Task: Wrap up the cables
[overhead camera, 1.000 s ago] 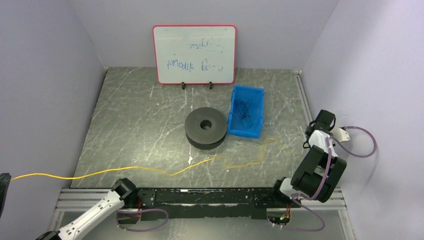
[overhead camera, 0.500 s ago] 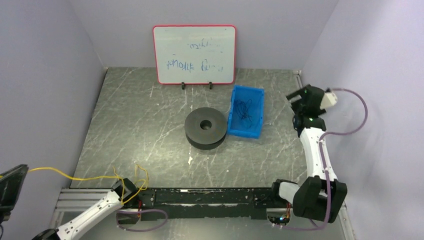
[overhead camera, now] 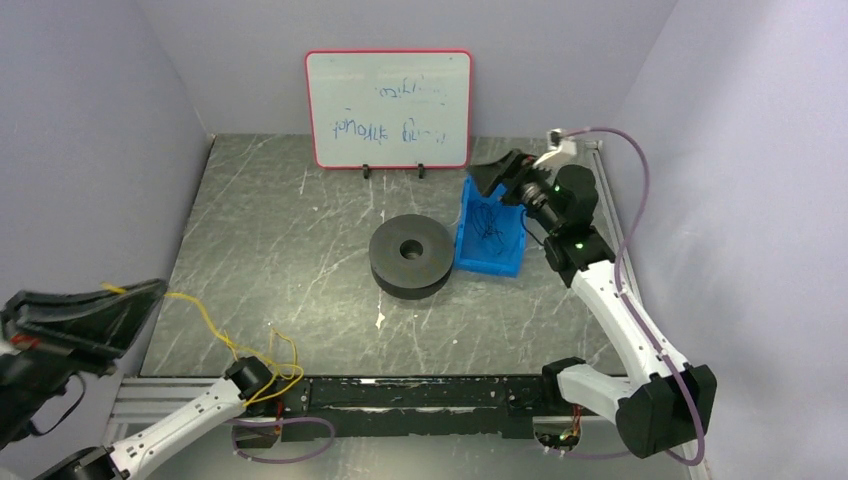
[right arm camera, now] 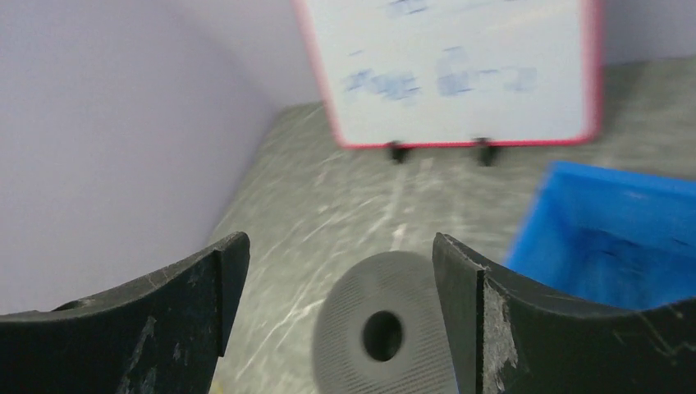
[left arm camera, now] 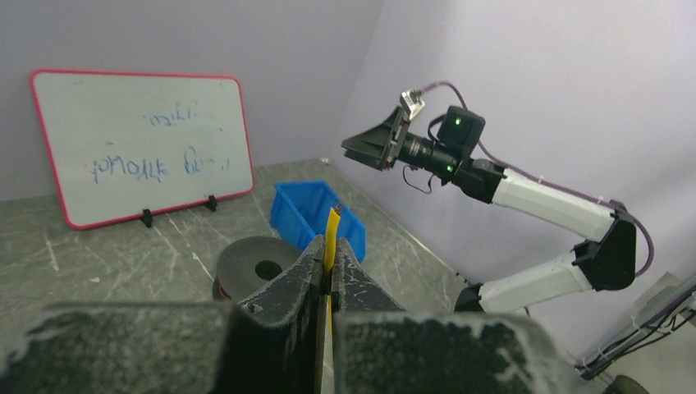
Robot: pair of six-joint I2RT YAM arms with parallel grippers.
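Observation:
A thin yellow cable (overhead camera: 283, 375) lies bunched in loose loops by the left arm's base, and one strand rises from there to my left gripper (overhead camera: 158, 287). That gripper hangs high at the near left, shut on the cable. In the left wrist view the yellow cable (left arm camera: 331, 226) pokes up from between the shut fingers of my left gripper (left arm camera: 331, 244). My right gripper (overhead camera: 492, 177) hovers over the far end of the blue bin (overhead camera: 463, 228), open and holding nothing. In its wrist view my right gripper (right arm camera: 341, 250) frames the black spool (right arm camera: 386, 328).
The black spool (overhead camera: 410, 255) with a centre hole sits mid-table, touching the blue bin's left side. Thin black wires (overhead camera: 487, 222) lie inside the bin. A red-framed whiteboard (overhead camera: 390, 108) stands at the back. Purple walls close in on both sides.
The right arm swung from the right edge to above the blue bin and its jaws opened. The cable was dragged left off the table's middle into loops; the left gripper moved sideways.

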